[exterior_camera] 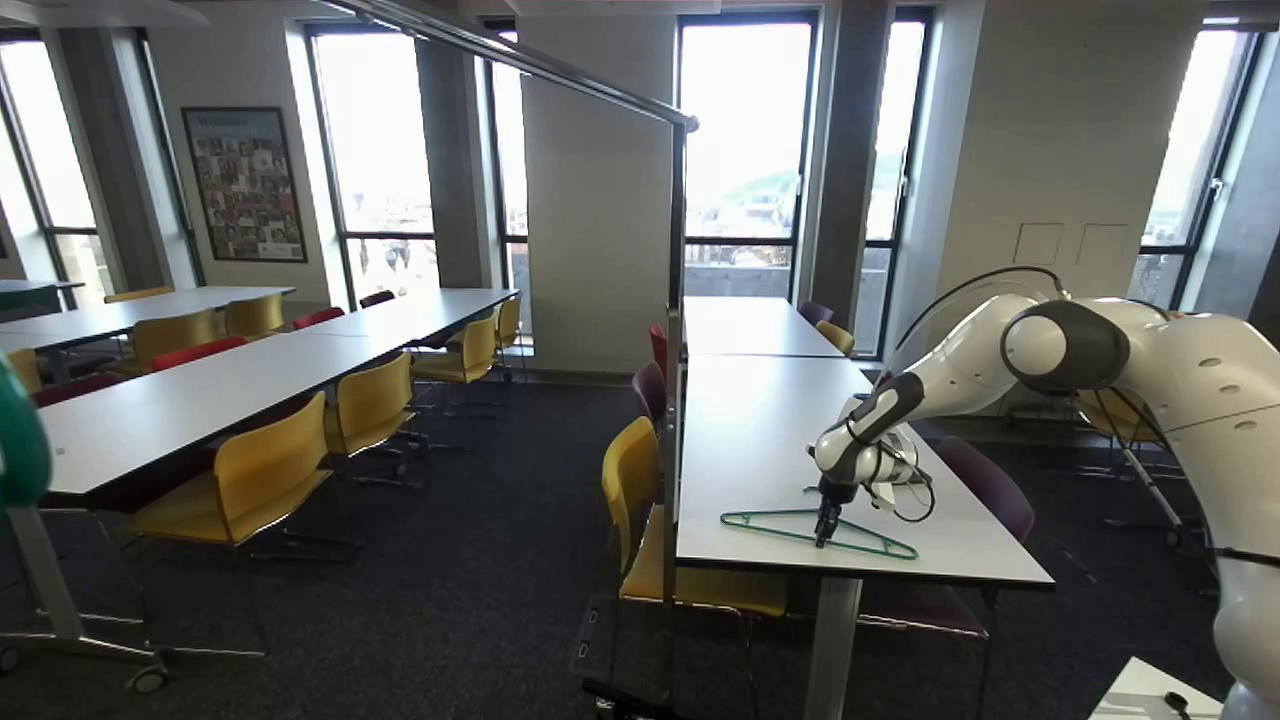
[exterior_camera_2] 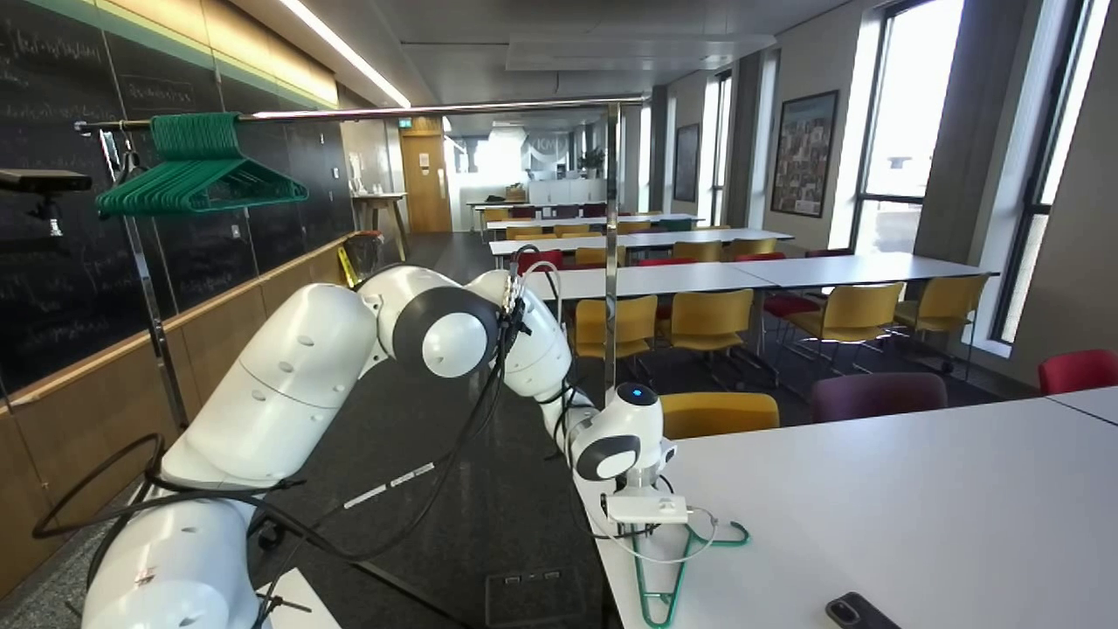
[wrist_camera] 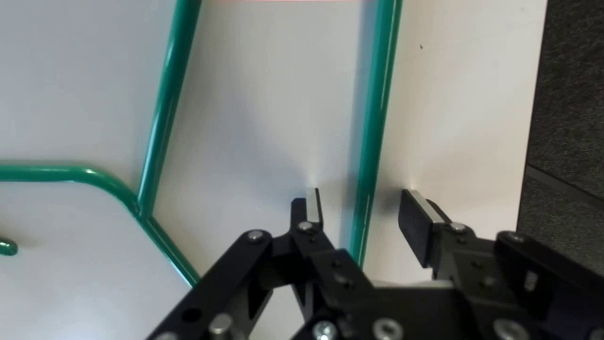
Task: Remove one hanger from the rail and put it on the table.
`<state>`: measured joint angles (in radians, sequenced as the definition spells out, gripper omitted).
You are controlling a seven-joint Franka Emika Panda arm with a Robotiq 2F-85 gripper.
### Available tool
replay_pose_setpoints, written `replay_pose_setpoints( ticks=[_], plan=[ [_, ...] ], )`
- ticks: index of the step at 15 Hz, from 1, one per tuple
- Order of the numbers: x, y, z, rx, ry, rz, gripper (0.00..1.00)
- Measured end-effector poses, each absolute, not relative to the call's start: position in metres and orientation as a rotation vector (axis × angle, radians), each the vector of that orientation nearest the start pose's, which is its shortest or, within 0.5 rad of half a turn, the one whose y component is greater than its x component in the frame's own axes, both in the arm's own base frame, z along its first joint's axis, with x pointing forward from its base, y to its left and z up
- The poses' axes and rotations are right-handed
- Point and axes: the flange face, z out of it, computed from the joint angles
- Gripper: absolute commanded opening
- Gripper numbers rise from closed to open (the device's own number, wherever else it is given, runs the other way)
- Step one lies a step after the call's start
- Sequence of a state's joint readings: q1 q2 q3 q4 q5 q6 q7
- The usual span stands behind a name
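Observation:
A green hanger lies flat on the white table, near its end edge. It also shows on the table in an exterior view and in the wrist view. My gripper is open and low over the table. Its fingers stand on either side of the hanger's long straight bar, with a gap on each side. In an exterior view the fingertips are down at the hanger. Several green hangers hang from the grey metal rail, which also shows in an exterior view.
A dark phone lies on the table. The rail's upright post stands beside the table. Yellow and purple chairs stand along the table. The table edge and dark floor are close to the right finger in the wrist view.

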<state>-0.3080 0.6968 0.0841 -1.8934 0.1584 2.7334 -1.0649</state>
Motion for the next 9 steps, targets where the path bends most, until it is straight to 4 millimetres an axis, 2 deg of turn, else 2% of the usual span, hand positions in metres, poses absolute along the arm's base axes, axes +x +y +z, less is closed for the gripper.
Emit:
replay_pose_setpoints(
  ticks=[2,4,7,9],
  plan=[
    [0.623,-0.148,0.149,-2.934,-1.038,-0.303,0.97],
    [0.629,-0.139,0.165,-2.927,-1.046,-0.337,1.0],
    [0.633,-0.113,0.216,-2.886,-1.047,-0.407,1.0],
    [0.628,-0.095,0.255,-2.858,-1.003,-0.403,1.0]
  ],
)
